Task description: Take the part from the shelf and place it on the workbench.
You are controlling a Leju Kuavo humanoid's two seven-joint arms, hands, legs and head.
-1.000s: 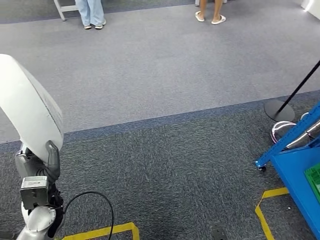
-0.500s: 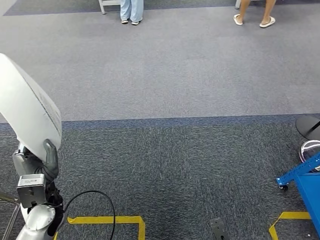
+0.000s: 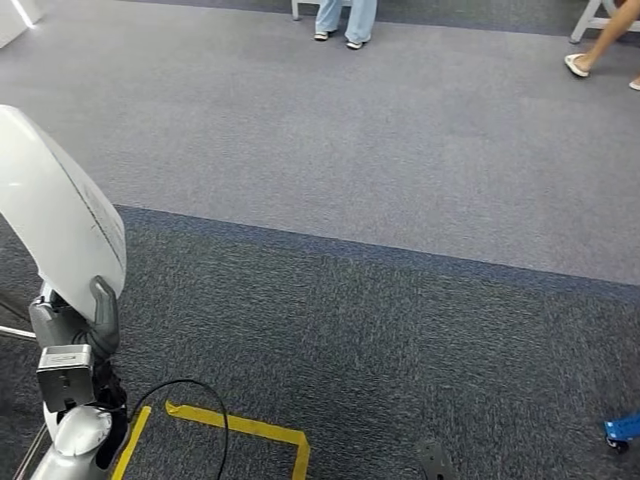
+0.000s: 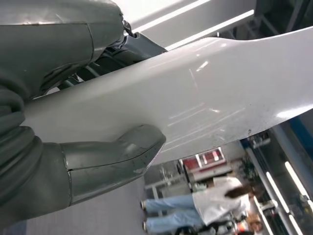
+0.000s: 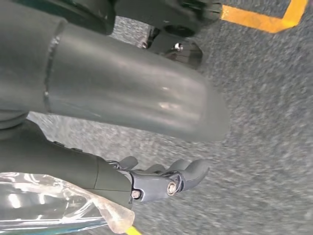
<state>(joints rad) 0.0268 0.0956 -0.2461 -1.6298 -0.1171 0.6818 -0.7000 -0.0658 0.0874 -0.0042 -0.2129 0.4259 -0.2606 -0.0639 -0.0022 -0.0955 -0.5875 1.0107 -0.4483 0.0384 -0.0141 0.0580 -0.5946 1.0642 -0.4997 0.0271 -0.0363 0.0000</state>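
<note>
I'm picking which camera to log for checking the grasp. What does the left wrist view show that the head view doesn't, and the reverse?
Left wrist view alone: the thumb pressed flat against the white part's glossy face, and ceiling lights behind.

Head view alone: yellow floor tape, a black cable, and a blue caster at the right edge.

Both: the left hand holding the white part, and a person in jeans standing in the background.
</note>
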